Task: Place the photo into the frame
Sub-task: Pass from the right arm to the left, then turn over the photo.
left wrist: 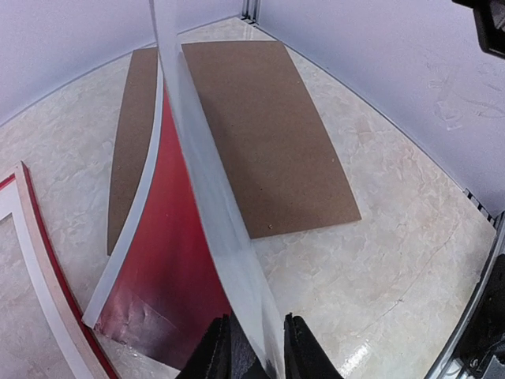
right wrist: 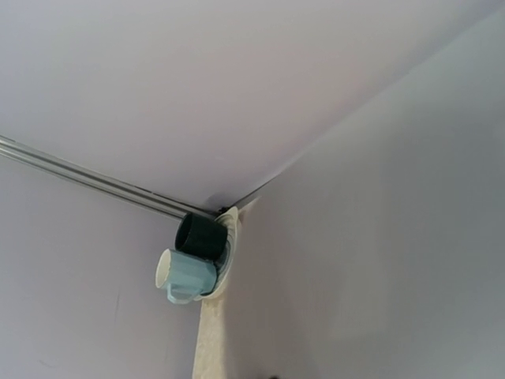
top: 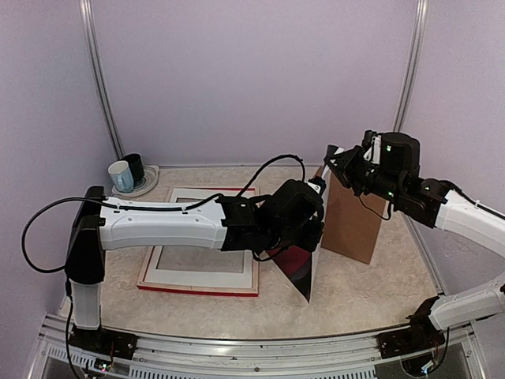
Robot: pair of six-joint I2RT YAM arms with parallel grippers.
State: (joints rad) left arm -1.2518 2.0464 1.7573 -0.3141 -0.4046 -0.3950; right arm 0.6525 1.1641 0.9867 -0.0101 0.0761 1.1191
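Observation:
The photo [top: 298,272] stands on edge just right of the frame, bowed, its red face [left wrist: 173,260] turned toward the frame and its white back away from it. My left gripper [top: 314,229] is closing across the photo's near edge, and in the left wrist view the sheet runs up between the two fingers [left wrist: 254,351]. The frame [top: 197,290] lies flat at centre-left, red-edged, with a white mat inside; its corner [left wrist: 39,260] shows at left. My right gripper [top: 331,158] hangs by the photo's top corner. Its fingers are out of its own view.
A brown backing board [top: 355,217] lies flat on the table right of the photo [left wrist: 268,134]. Two mugs on a plate [top: 126,172] sit in the far left corner [right wrist: 189,264]. Walls close in on three sides.

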